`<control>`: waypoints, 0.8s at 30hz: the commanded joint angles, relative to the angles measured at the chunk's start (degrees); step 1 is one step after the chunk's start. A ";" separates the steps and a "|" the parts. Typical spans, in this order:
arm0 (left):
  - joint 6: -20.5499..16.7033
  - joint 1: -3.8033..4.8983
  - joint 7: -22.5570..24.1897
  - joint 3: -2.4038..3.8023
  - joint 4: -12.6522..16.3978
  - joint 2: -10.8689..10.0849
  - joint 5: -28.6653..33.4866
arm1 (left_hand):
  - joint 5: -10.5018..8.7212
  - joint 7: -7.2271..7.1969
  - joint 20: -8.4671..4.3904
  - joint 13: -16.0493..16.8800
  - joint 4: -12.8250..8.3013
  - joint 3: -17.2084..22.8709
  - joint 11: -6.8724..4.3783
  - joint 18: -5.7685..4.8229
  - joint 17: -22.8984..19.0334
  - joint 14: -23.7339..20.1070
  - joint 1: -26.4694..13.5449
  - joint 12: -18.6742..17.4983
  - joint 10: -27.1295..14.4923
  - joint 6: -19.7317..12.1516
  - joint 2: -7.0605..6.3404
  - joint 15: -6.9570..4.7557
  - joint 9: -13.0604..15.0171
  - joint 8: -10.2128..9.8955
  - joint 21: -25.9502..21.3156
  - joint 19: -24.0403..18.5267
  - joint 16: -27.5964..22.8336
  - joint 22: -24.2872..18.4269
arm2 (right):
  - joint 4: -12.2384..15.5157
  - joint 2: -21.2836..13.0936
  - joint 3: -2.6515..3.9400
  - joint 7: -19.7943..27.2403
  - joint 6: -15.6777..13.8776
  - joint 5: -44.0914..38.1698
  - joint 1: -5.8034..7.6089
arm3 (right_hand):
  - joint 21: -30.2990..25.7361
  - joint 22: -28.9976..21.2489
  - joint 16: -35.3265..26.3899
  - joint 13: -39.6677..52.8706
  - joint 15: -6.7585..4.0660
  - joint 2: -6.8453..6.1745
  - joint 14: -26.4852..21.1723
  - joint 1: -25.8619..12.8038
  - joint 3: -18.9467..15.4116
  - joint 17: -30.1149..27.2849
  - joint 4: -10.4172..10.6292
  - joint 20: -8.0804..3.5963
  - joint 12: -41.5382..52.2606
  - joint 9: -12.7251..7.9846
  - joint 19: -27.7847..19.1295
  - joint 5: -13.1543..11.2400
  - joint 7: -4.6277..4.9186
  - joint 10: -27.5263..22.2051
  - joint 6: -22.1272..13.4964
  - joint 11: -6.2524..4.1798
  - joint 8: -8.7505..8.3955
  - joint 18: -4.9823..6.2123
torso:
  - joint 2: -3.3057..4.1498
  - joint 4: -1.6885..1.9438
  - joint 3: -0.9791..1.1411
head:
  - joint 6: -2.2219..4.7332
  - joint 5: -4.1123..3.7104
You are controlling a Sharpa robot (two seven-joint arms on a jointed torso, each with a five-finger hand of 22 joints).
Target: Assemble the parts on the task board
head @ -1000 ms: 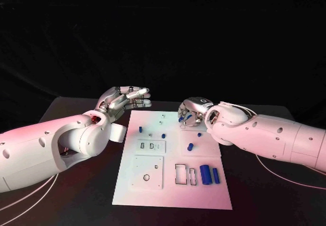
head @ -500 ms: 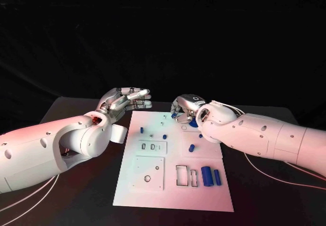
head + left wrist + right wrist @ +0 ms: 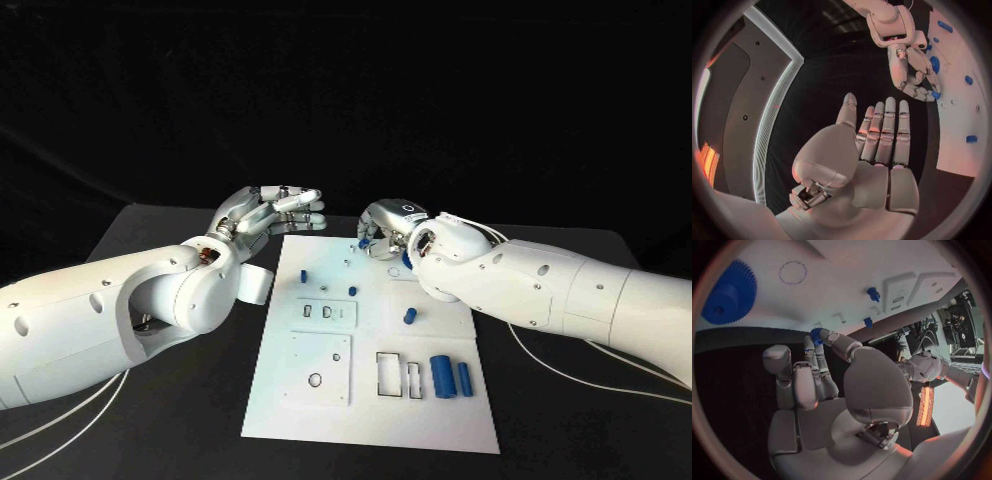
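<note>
Left hand [image 3: 271, 208]: I'm seeing it hovering by the task board's [image 3: 369, 400] far left corner, fingers straight, holding nothing
Right hand [image 3: 384, 228]: pinching a small blue gear [image 3: 816, 335] over the far edge
Board: lying mid-desk [image 3: 159, 225], blue parts [image 3: 443, 375] resting on it

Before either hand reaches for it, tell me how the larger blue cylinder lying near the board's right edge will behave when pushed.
The larger blue cylinder lies on its side on the flat white task board, so a sideways push would probably roll it. It looks rigid, likely plastic and light. The slimmer blue cylinder beside it might stop it.
</note>
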 commanded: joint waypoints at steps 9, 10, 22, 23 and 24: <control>0.95 0.24 0.58 0.07 0.06 0.27 0.17 | -0.23 0.00 0.31 0.02 -0.07 -0.21 -0.04 0.71 0.06 -0.39 0.01 -0.19 -0.26 -0.22 0.34 0.20 0.05 -0.16 -0.29 -0.20 -0.20 -0.05 | -1.29 1.24 0.04 0.43 0.17 0.05 -0.12 | 0.28 0.02 0.29 0.03 -0.19 -0.40 1.76 0.14 0.55 -0.03 0.08 -0.12 -0.38 0.07 0.19 -0.08 0.13 -0.22 -0.49 0.31 0.34 -0.84 | 0.23 0.16 -0.09 | 0.40 0.46; 0.96 0.27 0.57 0.07 0.07 0.29 0.17 | -0.23 0.00 0.31 0.02 -0.07 -0.21 -0.04 0.71 0.06 -0.39 0.01 -0.19 -0.26 -0.22 0.34 0.20 0.05 -0.16 -0.29 -0.20 -0.20 -0.05 | -1.54 1.40 0.05 0.46 0.21 0.08 -0.13 | 0.32 0.09 0.31 0.03 -0.17 -0.44 1.76 0.10 0.58 -0.02 0.11 -0.10 -0.41 0.09 0.21 -0.09 0.15 -0.27 -0.54 0.34 0.32 -0.86 | 0.26 0.18 -0.07 | 0.40 0.49; 1.00 0.71 0.55 0.07 0.21 0.38 0.17 | -0.23 0.00 0.31 0.02 -0.07 -0.21 -0.04 0.71 0.06 -0.39 0.01 -0.19 -0.26 -0.22 0.34 0.20 0.05 -0.16 -0.29 -0.20 -0.20 -0.05 | -2.48 2.45 0.06 0.70 0.19 0.28 -0.41 | 0.33 0.10 0.36 0.01 -0.13 -0.53 1.77 0.06 0.67 0.05 0.14 -0.07 -0.46 0.14 0.16 -0.09 0.19 -0.38 -0.67 0.37 0.28 -0.85 | 0.21 0.09 -0.07 | 0.06 0.93; 0.99 0.74 0.55 0.07 0.21 0.39 0.17 | -0.23 0.00 0.31 0.02 -0.07 -0.21 -0.04 0.71 0.06 -0.39 0.01 -0.19 -0.26 -0.22 0.34 0.20 0.05 -0.16 -0.29 -0.20 -0.20 -0.05 | -2.55 2.53 0.06 0.71 0.23 0.29 -0.42 | 0.32 0.09 0.38 0.00 -0.13 -0.54 1.77 0.06 0.68 0.08 0.14 -0.07 -0.47 0.15 0.15 -0.09 0.19 -0.39 -0.68 0.38 0.27 -0.85 | 0.23 0.10 -0.09 | 0.07 0.96; 0.99 0.78 0.54 0.07 0.22 0.39 0.17 | -0.23 0.00 0.31 0.02 -0.07 -0.21 -0.04 0.71 0.06 -0.39 0.01 -0.19 -0.26 -0.22 0.34 0.20 0.05 -0.16 -0.29 -0.20 -0.20 -0.05 | -2.63 2.61 0.06 0.72 0.28 0.29 -0.42 | 0.32 0.09 0.38 0.00 -0.13 -0.54 1.77 0.06 0.68 0.08 0.14 -0.07 -0.47 0.15 0.15 -0.09 0.19 -0.39 -0.68 0.38 0.27 -0.85 | 0.24 0.08 -0.07 | 0.09 1.00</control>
